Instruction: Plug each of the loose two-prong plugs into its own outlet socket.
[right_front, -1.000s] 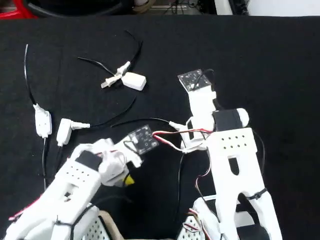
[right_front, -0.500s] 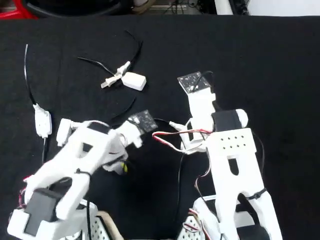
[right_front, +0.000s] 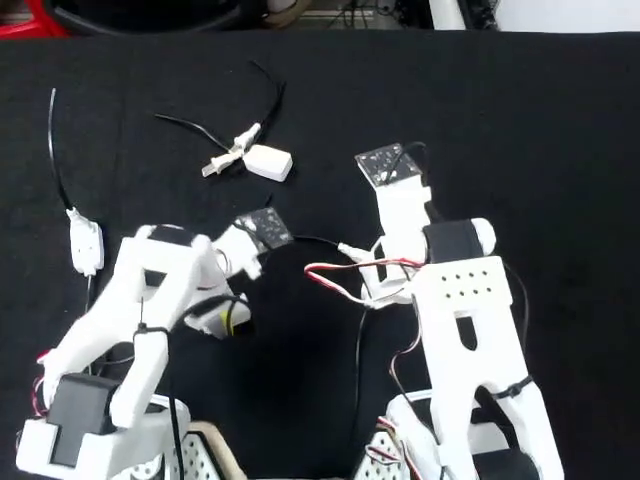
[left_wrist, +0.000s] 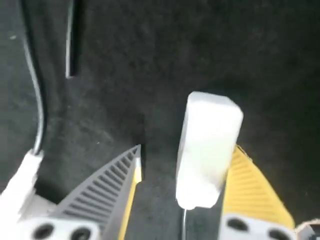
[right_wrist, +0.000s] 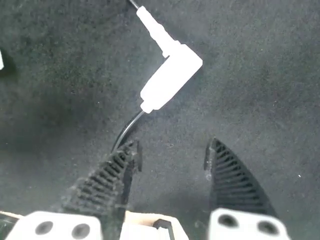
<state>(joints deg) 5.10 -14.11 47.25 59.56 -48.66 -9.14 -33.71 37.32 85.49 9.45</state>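
The white block (left_wrist: 207, 145) lies on the black table (left_wrist: 210, 40) between the two fingers of the left gripper (left_wrist: 187, 150). It rests against the yellow-lined finger (left_wrist: 252, 185), and a gap stays between it and the other finger (left_wrist: 107, 185), so this gripper is partly open and does not clamp it. A thin cord leaves the near end of the block, and I cannot tell if the block is a plug or a socket. In the high view the left arm (right_front: 150, 300) stands over the near left part of the table and covers this place. Left of it, close to the left edge, lies a long white piece (right_front: 85, 245) with a black cord at its far end and at its near end. Farther away, in the far left part, a two-prong plug (right_front: 228, 158) lies loose with its prongs pointing left, just beside a white socket block (right_front: 268, 162) on its right. The right gripper (right_wrist: 172, 144) is also open and holds nothing. An angled white piece (right_wrist: 170, 75) with a cord at both ends lies on the cloth just beyond its fingertips, apart from both. The right arm (right_front: 465, 300) stretches from the near edge toward the middle of the table.
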